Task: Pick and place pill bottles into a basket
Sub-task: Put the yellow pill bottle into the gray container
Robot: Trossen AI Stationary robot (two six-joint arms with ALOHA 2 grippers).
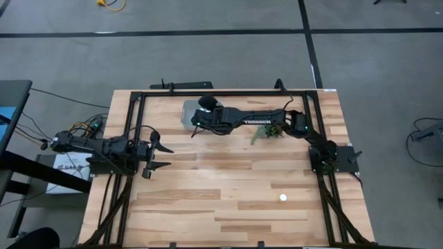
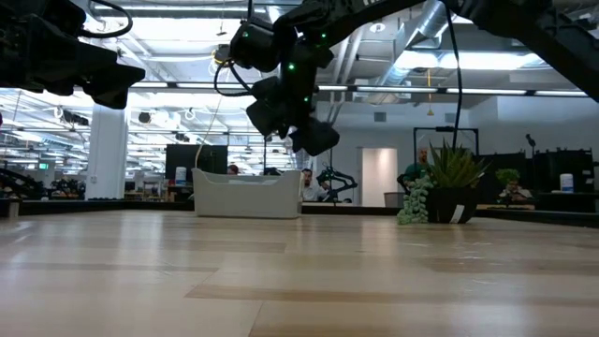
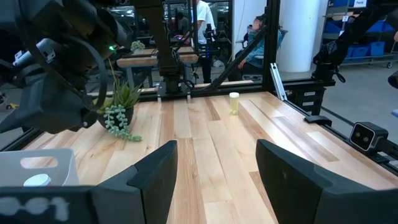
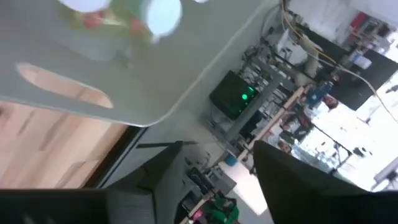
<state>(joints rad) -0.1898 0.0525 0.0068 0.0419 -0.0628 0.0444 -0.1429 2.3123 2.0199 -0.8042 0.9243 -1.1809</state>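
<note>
Right gripper [image 1: 196, 125] over the far basket [image 1: 187, 113], jaws apart and empty, hiding most of it, one pill bottle [image 1: 282, 197] alone near right on the bench [image 1: 208, 187], left gripper [image 1: 165, 156] waiting left, jaws open, empty.

We see even, bright overhead light; ceiling fixtures [image 2: 140, 89] glare. Blur smears the basket [image 4: 93, 56] beyond the right gripper [image 4: 214, 180].
</note>
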